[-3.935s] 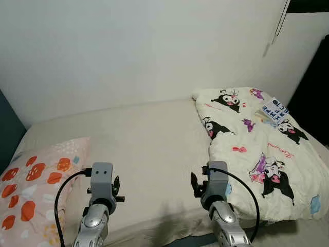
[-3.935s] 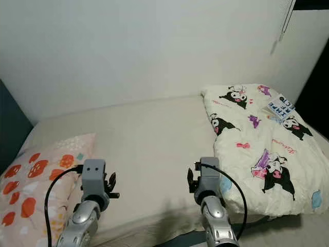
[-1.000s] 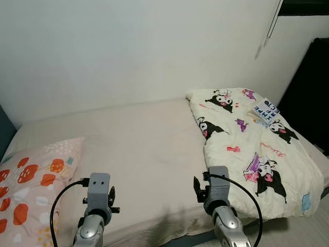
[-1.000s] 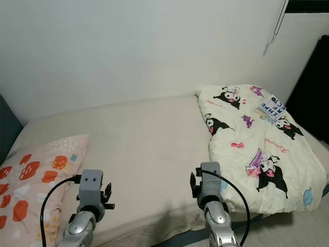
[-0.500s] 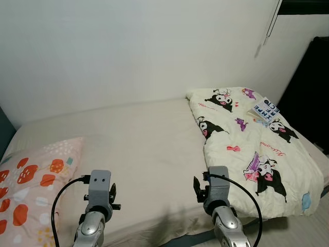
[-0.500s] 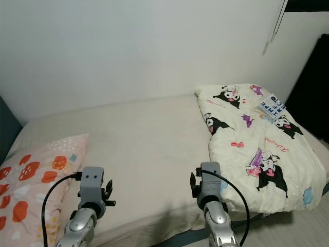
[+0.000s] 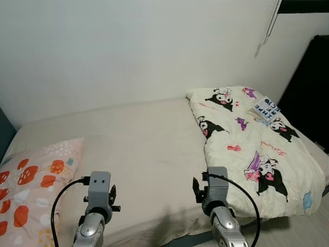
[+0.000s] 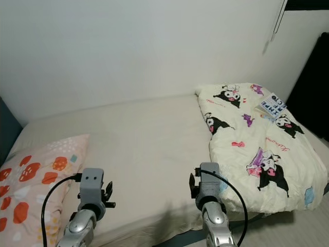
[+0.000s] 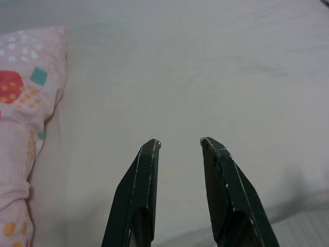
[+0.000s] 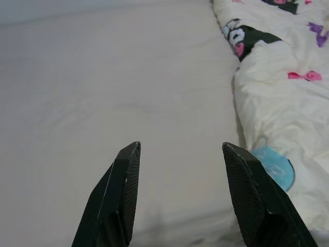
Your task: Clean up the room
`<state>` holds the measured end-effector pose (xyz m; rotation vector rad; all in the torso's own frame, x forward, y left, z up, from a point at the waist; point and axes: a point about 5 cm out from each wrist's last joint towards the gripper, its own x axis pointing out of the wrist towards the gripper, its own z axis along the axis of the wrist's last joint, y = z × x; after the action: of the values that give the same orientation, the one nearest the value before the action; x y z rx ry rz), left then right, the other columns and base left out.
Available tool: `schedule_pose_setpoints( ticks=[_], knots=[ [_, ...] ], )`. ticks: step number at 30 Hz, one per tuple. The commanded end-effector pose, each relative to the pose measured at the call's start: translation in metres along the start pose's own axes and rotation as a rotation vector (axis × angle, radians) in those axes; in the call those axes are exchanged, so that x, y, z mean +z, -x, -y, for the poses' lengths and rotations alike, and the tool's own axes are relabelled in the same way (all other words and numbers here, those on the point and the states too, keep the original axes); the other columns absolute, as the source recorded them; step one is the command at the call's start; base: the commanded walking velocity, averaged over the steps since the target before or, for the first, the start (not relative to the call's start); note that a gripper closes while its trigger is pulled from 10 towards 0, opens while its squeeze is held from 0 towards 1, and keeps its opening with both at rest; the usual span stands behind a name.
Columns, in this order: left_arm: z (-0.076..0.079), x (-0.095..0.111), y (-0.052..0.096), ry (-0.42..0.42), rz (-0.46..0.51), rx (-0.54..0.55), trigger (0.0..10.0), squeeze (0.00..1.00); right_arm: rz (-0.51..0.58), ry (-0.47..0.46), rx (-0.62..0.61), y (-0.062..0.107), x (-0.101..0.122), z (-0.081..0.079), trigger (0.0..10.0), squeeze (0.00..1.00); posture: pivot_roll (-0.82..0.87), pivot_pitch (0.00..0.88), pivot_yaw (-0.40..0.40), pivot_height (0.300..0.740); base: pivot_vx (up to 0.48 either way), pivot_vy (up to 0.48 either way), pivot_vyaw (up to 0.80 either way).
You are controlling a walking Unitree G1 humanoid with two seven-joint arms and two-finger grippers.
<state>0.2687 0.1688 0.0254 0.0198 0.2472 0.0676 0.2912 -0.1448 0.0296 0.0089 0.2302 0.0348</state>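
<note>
A bed [image 7: 139,139] with a beige sheet stands before me. A cream quilt [image 7: 247,144] printed with black cartoon figures lies bunched on its right half. A small book [image 7: 267,108] rests on the quilt near the far right. A pink pillow [image 7: 31,180] with red and orange shapes lies at the left end. My left gripper [image 9: 179,144] is open above the sheet beside the pillow [image 9: 20,103]. My right gripper [image 10: 180,146] is open above the sheet, just left of the quilt's edge [image 10: 277,87]. Both hold nothing.
A white wall [image 7: 128,46] runs behind the bed. A dark opening [image 7: 308,87] stands at the far right, with a cord [image 7: 268,25] hanging near it. A strip of floor [image 7: 308,231] shows past the bed's right front corner.
The view has shifted slightly. Both arms stay low in front, and the quilt, book and pillow lie where they were.
</note>
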Motion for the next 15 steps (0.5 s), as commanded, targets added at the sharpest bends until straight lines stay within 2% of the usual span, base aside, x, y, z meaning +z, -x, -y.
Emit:
schedule_pose_setpoints(
  ticks=[1,15],
  knots=[
    [-0.001,-0.0031,0.0016,-0.002,-0.015,-0.001,10.0,0.0,-0.007,-0.003,0.008,0.0019,-0.004,-0.002,10.0,0.0,-0.01,0.048,0.016,0.74,0.0,0.0,0.0],
    [0.0023,-0.0016,0.0066,0.006,0.009,-0.018,10.0,0.0,-0.023,-0.022,0.034,0.0026,-0.0056,-0.0037,10.0,0.0,-0.01,0.025,-0.012,0.74,0.0,0.0,0.0]
  ],
)
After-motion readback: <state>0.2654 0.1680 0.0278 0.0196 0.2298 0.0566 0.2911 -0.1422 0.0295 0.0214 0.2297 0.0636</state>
